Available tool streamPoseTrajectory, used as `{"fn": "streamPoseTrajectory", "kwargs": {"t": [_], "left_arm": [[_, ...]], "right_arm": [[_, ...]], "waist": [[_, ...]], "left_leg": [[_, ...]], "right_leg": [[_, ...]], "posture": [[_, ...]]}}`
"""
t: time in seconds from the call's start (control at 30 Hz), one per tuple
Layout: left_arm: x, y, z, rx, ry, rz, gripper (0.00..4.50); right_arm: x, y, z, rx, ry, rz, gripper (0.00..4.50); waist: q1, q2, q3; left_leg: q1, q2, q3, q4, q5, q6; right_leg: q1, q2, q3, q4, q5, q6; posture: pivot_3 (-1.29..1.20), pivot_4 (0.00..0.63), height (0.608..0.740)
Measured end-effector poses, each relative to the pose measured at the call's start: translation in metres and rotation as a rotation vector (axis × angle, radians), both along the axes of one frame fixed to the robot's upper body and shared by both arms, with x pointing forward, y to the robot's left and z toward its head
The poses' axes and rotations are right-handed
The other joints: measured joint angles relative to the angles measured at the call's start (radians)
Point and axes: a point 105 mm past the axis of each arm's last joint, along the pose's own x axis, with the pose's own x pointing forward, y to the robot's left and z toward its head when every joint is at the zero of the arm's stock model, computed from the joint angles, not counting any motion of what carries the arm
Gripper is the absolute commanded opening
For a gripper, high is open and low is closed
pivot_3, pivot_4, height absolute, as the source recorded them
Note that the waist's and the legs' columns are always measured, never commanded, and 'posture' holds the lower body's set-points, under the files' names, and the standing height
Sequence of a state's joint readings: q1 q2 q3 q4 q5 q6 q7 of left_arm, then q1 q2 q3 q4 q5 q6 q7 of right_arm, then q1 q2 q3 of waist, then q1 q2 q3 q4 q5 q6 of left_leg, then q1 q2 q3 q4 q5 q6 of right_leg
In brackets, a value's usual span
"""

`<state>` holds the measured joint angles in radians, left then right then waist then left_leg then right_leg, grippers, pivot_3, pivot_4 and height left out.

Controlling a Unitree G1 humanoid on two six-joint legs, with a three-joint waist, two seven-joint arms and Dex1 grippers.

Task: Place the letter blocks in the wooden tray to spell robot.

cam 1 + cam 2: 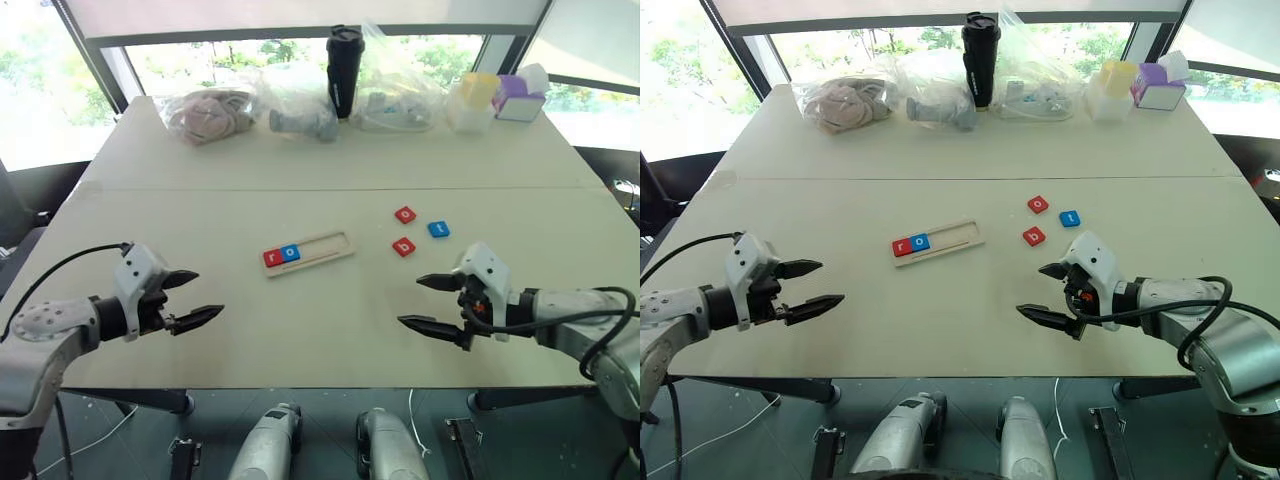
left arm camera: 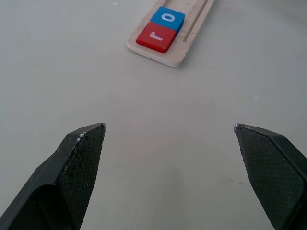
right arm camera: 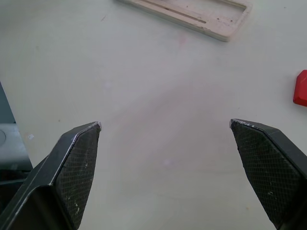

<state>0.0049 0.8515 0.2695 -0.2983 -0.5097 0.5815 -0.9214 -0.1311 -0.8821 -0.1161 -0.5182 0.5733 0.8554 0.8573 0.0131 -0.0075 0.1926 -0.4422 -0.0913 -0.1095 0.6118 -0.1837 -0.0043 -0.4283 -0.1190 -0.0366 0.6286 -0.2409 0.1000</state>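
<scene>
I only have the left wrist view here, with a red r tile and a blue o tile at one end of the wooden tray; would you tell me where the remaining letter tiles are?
Observer: Three loose tiles lie on the table beyond the tray's empty end, on the robot's right: a red square o tile, a blue square t tile and a red square b tile.
Operator: Thank you. Which gripper is nearer to them?
Observer: The right gripper; it hangs open just in front of the b tile.
Operator: Is anything else on the table?
Observer: Along the far edge stand a tall black tumbler and clear plastic bags.
</scene>
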Motion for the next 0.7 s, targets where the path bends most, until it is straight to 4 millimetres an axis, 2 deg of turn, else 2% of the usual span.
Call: {"fn": "streamPoseTrajectory", "kwargs": {"t": [0.53,0.7], "left_arm": [[0.005,0.000,0.004,0.009,-0.012,0.008,4.50],[0.018,0.005,0.013,0.055,-0.048,-0.022,4.50]], "right_arm": [[0.002,0.001,-0.002,-0.007,-0.004,0.004,4.46],[0.004,-0.001,0.000,-0.018,-0.006,-0.002,4.46]], "waist": [[0.000,0.000,0.000],[0.001,0.000,0.000]], "left_leg": [[0.000,0.000,0.000,0.001,0.001,0.001],[0.000,0.000,0.000,0.001,0.001,0.001]], "right_leg": [[0.000,0.000,0.000,0.000,0.000,0.000],[0.000,0.001,0.000,0.001,0.000,0.000]], "posture": [[0.00,0.150,0.740],[0.00,0.150,0.740]]}}
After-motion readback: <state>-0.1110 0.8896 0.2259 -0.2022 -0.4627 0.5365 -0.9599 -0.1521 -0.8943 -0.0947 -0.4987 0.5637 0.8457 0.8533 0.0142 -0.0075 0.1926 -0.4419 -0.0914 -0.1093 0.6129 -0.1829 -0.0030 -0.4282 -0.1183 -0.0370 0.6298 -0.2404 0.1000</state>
